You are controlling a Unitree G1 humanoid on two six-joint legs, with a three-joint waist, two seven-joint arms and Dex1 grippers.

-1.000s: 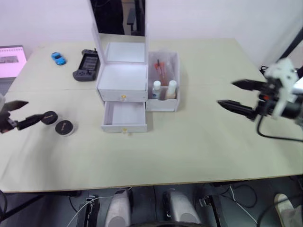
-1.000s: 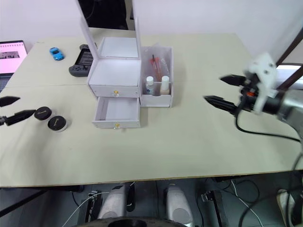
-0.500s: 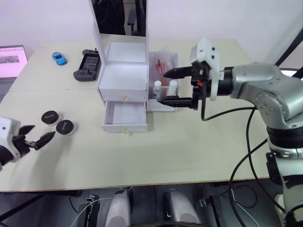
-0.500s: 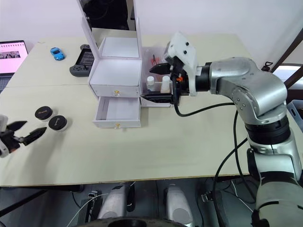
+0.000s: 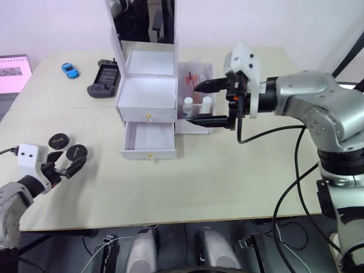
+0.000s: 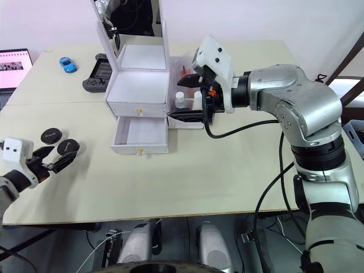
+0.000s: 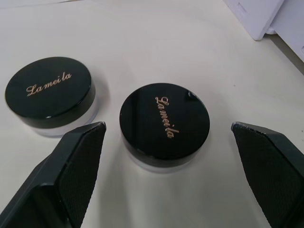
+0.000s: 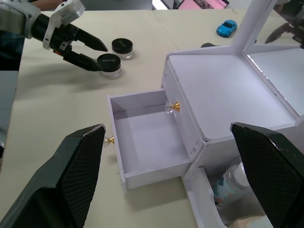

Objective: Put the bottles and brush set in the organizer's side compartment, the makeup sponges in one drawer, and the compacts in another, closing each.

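Left gripper (image 7: 164,137) spread around one compact; lower drawer open.

Two round black compacts (image 7: 164,124) (image 7: 49,92) near the worktop's left edge. Right gripper (image 5: 200,103), fingers apart, partly hides the white plastic organizer's (image 5: 147,94) side compartment (image 5: 196,85); two white-capped bottles (image 5: 197,106) partly visible.

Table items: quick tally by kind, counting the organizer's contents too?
Compacts: 2
Bottles: 2
Brush set: 1
Organizer: 1
Game controller: 1
Toy car: 1
Total: 8
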